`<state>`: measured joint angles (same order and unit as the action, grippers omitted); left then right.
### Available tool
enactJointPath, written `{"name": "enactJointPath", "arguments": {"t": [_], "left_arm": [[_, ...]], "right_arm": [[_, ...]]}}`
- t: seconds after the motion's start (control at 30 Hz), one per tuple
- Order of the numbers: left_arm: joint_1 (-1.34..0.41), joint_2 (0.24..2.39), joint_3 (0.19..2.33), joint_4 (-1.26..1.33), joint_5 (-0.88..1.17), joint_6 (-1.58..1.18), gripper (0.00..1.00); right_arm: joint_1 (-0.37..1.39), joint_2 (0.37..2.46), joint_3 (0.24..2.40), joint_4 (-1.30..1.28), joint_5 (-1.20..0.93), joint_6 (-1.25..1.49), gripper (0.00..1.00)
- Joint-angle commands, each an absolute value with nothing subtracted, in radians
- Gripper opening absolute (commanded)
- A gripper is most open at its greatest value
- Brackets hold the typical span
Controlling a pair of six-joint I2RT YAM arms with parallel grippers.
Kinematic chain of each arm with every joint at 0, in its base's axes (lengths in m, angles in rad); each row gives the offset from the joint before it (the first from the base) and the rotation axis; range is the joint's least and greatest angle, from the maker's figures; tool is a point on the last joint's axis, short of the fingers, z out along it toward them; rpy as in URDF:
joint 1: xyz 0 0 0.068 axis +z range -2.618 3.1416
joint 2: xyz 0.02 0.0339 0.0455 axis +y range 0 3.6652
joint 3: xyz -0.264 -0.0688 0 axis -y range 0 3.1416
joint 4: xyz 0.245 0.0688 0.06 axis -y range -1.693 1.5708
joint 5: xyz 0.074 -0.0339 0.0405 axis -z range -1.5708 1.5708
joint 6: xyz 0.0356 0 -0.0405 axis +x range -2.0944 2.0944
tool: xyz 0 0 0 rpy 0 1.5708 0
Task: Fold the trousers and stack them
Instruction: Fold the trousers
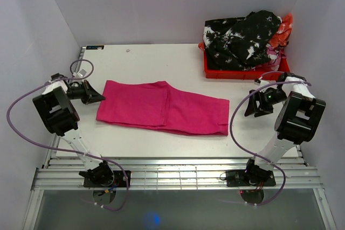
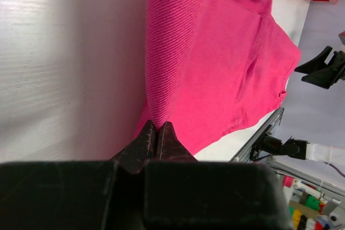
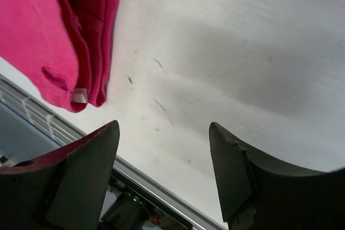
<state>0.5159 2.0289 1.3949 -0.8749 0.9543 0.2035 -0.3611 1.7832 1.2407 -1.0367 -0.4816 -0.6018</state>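
Top external view: plain magenta-pink soft cloth trousers (image 1: pixel 161 107) lie folded flat on the white tabletop (image 1: pixel 151 63), between both end effectors. The left end effector (image 1: pixel 98 98) is closed, its tips at their ribbed edge; whether it pinches cloth is unclear. The right end effector (image 1: pixel 252 109) gapes open just beside their hems, apart from them.

Count: 1 pr trousers (image 1: pixel 161 107), magenta-pink. 2 robot arms: left arm (image 1: pixel 56 111), right arm (image 1: pixel 299 114). 1 pincer each, 2 total: left pincer (image 1: pixel 100 98), right pincer (image 1: pixel 249 112). 1 red crate (image 1: pixel 242 72). Heaped in it: 1 black-white cloth (image 1: pixel 242 39), 1 orange-red cloth (image 1: pixel 283 30), more unclear. 1 worktop (image 1: pixel 151 60). 2 purple cables (image 1: pixel 16 127), 1 per arm.
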Motion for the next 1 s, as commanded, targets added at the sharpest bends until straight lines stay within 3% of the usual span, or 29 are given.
{"name": "enactJointPath", "arguments": {"t": [0.0, 0.1, 0.23, 0.37, 0.53, 0.7, 0.97], "left_arm": [[0.502, 1.933, 1.451, -1.006, 0.965, 0.291, 0.00], [0.523, 1.914, 1.460, -1.012, 0.925, 0.281, 0.00], [0.561, 1.901, 1.518, -1.047, 0.885, 0.236, 0.00], [0.563, 1.868, 1.623, -1.095, 0.894, 0.209, 0.00], [0.563, 1.847, 1.706, -1.163, 0.930, 0.183, 0.00], [0.558, 1.816, 1.698, -1.181, 0.931, 0.178, 0.00], [0.546, 1.795, 1.680, -1.184, 0.923, 0.167, 0.00]], "right_arm": [[-0.322, 1.795, 1.246, -1.000, -0.665, -0.522, 0.74], [-0.269, 1.804, 1.229, -0.948, -0.779, -0.473, 0.74], [-0.186, 1.789, 1.184, -0.850, -0.900, -0.387, 0.60], [-0.053, 1.792, 1.144, -0.773, -0.826, -0.335, 0.54], [-0.029, 1.798, 1.114, -0.677, -0.684, -0.261, 0.52], [-0.021, 1.874, 1.152, -0.657, -0.871, -0.253, 0.54], [0.046, 1.790, 1.079, -0.482, -1.195, -0.117, 0.41]]}}
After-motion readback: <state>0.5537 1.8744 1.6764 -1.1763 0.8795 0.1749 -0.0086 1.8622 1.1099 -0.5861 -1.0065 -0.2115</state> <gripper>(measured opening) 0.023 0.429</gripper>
